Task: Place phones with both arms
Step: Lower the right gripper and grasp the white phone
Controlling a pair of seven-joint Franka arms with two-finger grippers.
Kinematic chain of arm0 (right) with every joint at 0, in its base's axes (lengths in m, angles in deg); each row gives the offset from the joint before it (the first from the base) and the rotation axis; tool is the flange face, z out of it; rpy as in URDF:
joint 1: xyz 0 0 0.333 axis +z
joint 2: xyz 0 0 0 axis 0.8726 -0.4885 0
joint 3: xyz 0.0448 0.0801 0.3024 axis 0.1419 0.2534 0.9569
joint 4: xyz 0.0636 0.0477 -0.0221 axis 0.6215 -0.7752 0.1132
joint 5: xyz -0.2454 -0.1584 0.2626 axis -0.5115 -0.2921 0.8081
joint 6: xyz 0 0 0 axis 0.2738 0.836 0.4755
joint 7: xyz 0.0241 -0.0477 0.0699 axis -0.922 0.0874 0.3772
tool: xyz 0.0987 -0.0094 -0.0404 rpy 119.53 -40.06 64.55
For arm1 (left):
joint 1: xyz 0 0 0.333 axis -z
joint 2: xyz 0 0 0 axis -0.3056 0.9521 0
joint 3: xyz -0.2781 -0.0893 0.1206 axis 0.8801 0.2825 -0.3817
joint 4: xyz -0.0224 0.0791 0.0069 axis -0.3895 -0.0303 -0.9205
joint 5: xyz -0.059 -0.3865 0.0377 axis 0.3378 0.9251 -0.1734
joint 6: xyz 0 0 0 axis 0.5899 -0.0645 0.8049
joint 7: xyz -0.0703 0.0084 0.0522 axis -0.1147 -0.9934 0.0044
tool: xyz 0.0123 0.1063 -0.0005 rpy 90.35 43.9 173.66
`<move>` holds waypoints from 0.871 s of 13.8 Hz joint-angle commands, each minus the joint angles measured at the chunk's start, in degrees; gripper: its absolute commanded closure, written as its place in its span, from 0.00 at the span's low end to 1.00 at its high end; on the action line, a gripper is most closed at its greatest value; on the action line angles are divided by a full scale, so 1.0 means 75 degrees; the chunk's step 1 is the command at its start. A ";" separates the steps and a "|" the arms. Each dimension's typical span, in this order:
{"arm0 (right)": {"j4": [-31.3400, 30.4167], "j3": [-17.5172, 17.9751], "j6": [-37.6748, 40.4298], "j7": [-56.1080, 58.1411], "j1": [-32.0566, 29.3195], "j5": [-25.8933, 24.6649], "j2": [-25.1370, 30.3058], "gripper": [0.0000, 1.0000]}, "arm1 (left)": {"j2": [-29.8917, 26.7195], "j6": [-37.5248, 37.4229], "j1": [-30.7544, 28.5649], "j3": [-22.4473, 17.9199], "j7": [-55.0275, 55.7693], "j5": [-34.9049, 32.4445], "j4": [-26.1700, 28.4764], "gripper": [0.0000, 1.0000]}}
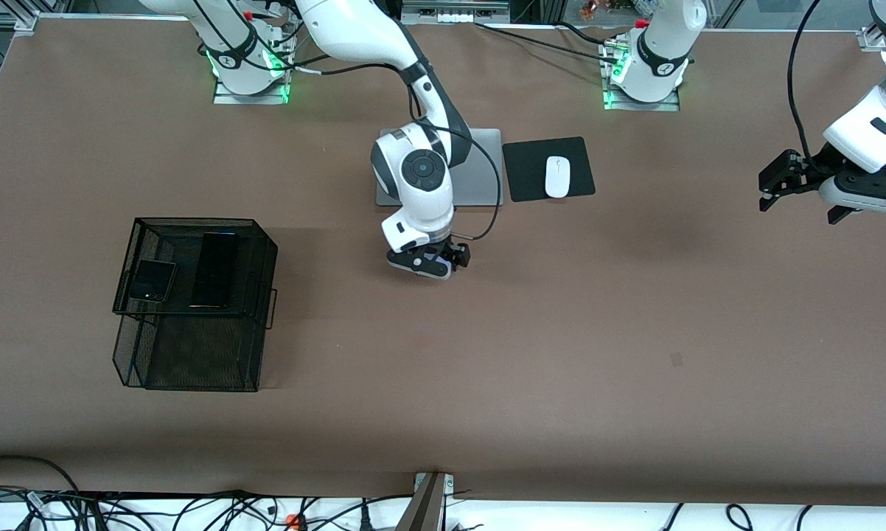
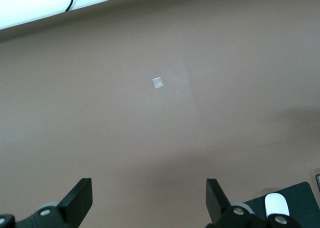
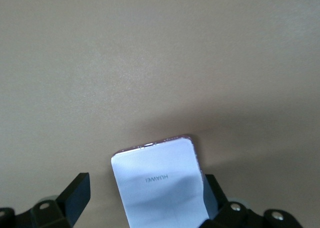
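Phone [image 3: 160, 185] glossy pale slab (rounded corners) | right end effector [image 3: 145, 200] spread around it | left end effector [image 2: 150, 200] spread over matte table [image 2: 150, 138]

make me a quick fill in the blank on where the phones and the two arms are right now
1. Two black phones, a small one and a long one, lie on top of the wire ____.
2. The right gripper is down over the ____ phone, a finger on each side.
3. The white mouse rests on a black ____.
4. The left gripper hangs open, holding ____.

Missing words: basket; white; pad; nothing
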 commanded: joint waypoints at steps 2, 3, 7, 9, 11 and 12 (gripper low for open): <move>0.0399 0.0007 0.0023 -0.0032 -0.0048 0.0018 -0.0381 0.00 | 0.0110 -0.0174 -0.0010 0.0048 -0.0091 -0.0131 -0.0239 0.00; 0.0399 0.0007 0.0023 -0.0032 -0.0048 -0.0052 -0.0381 0.00 | 0.0110 -0.0174 0.0001 0.0048 -0.0091 -0.0131 -0.0239 0.00; 0.0376 0.0018 0.0011 -0.0055 -0.0036 -0.0252 -0.0498 0.00 | 0.0099 -0.0186 0.0002 0.0095 -0.0068 -0.0131 -0.0274 0.00; 0.0364 0.0007 0.0011 0.0107 -0.0024 -0.0322 -0.0510 0.00 | 0.0099 -0.0232 0.0002 0.0236 -0.0033 -0.0131 -0.0274 0.00; 0.0376 0.0007 0.0035 0.0237 -0.0048 -0.0310 -0.0440 0.00 | 0.0099 -0.0244 0.0002 0.0247 -0.0032 -0.0131 -0.0274 0.00; 0.0341 0.0007 0.0035 0.0237 -0.0036 -0.0322 -0.0451 0.00 | 0.0099 -0.0244 0.0002 0.0259 -0.0033 -0.0131 -0.0274 0.00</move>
